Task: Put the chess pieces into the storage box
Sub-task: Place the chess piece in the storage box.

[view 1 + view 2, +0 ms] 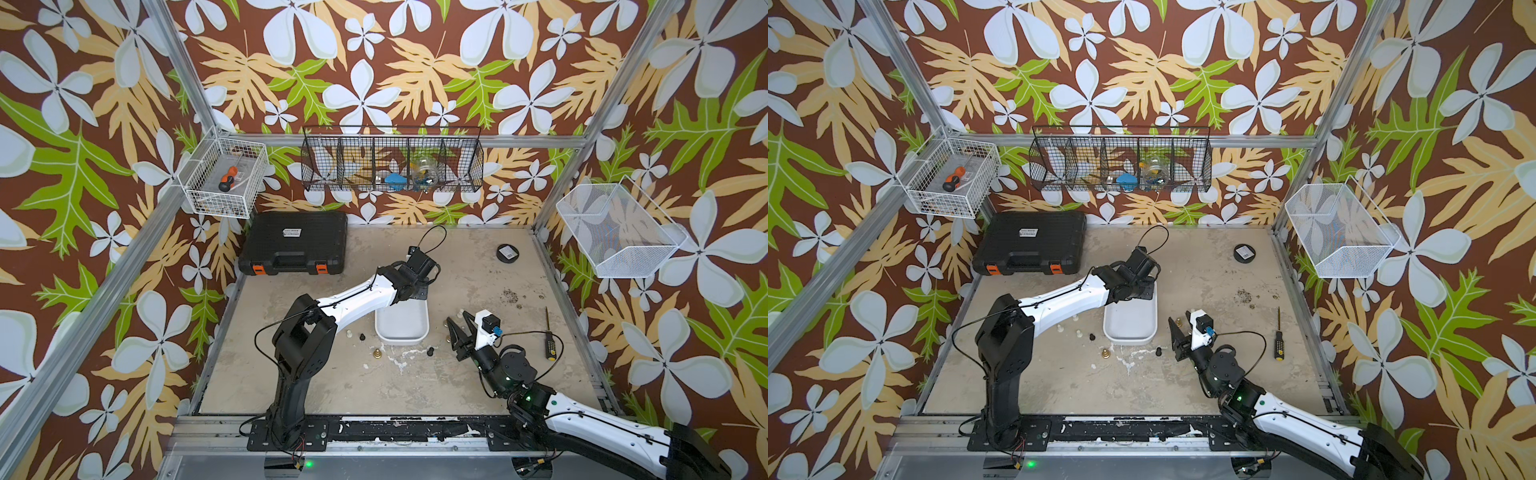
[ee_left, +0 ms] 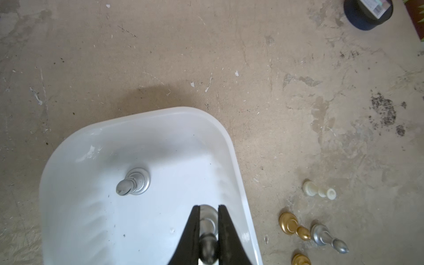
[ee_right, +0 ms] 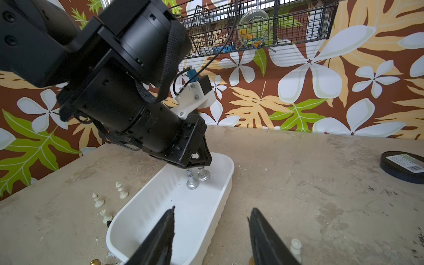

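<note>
On the scuffed table (image 1: 465, 266), the white box (image 1: 401, 341) sits between the two arms. Over its far end the left gripper (image 2: 208, 207) is clamped on a silver piece (image 2: 207, 226), held low inside the box near a second silver piece (image 2: 134, 182) standing on its floor. The right gripper (image 3: 212, 208) hangs just beside the box, jaws apart and empty. The step in hand appears to be the drop. Next the left jaws must part, then go for strays such as the gold piece (image 1: 377, 353) on the table.
</note>
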Robot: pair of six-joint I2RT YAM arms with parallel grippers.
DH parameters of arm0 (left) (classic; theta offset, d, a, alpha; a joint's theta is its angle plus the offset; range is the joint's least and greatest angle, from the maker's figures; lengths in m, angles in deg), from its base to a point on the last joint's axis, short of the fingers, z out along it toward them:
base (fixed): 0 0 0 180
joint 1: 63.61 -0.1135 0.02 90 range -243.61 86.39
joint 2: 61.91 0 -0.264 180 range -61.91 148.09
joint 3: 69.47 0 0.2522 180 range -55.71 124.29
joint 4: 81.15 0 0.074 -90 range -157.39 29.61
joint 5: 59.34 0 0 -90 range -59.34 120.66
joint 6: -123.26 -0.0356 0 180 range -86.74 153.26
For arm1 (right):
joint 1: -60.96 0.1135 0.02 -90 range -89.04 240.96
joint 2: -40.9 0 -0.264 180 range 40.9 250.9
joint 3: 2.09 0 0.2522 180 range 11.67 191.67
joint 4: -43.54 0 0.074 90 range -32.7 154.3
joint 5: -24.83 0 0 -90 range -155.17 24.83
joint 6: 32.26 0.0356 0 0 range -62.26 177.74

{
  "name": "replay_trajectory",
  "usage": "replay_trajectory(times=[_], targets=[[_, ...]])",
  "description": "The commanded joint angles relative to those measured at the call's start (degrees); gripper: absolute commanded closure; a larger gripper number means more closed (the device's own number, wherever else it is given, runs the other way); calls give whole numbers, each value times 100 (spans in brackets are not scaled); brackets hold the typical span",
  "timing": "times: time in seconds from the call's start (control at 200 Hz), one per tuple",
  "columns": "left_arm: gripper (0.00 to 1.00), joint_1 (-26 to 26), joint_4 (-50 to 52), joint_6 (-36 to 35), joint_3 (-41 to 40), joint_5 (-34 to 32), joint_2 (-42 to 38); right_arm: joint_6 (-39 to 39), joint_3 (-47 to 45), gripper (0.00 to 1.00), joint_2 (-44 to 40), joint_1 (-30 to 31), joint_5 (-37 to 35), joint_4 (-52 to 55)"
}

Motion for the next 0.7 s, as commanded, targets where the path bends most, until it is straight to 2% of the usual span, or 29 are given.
replay_trajectory(times=[0.0, 0.3, 0.696], targets=[[90, -77, -135, -7, 12, -34, 147, -2, 59, 46, 38, 6, -45, -61], [90, -317, -486, 67, -167, -95, 451, -6, 35, 46, 3, 6, 55, -89], [91, -359, -679, -16, -87, -265, 760, -18, 35, 46, -41, 6, 134, -80]])
